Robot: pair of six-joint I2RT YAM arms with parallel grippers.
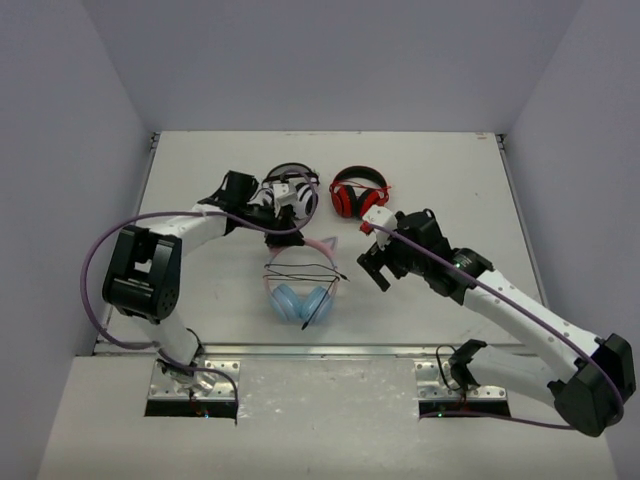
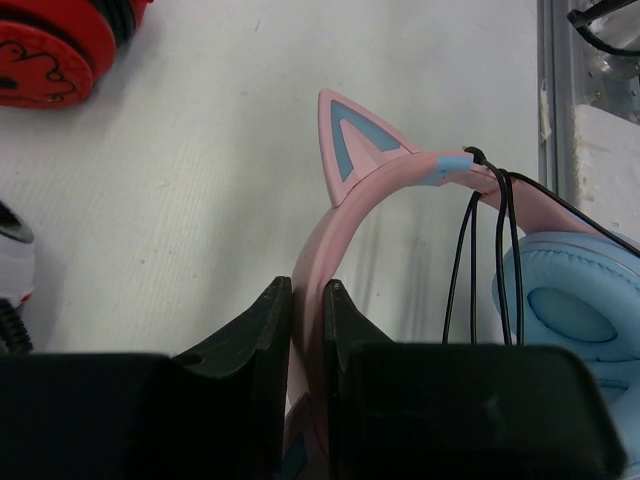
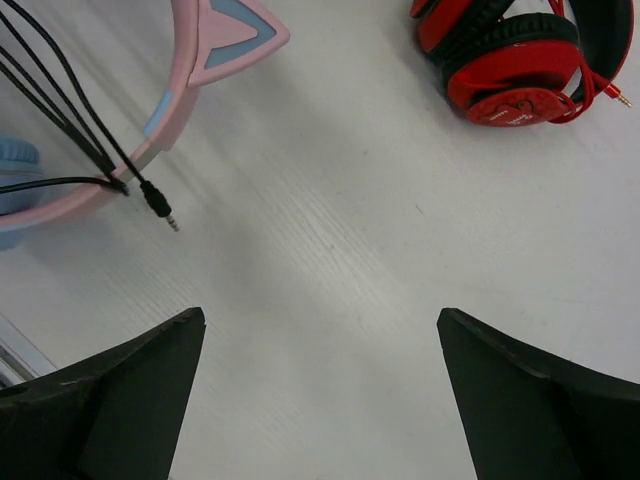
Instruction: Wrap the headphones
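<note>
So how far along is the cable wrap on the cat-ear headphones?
Mostly done: several cable loops hang over the pink headband. In hand: the left gripper clamps the headband; the right gripper is open and empty. Left: the plug lies loose beside the headband, so probably tuck it.

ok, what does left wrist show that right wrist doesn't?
Left wrist only: the left hand shut on the pink headband of the headphones, and the edge of the white-and-black headphones.
Right wrist only: the right hand open above the table, holding nothing, and the black cable's plug lying loose beside the headband.
Both: a cat ear, the cable looped over the headband, a blue ear cup, and the red-and-black headphones.
</note>
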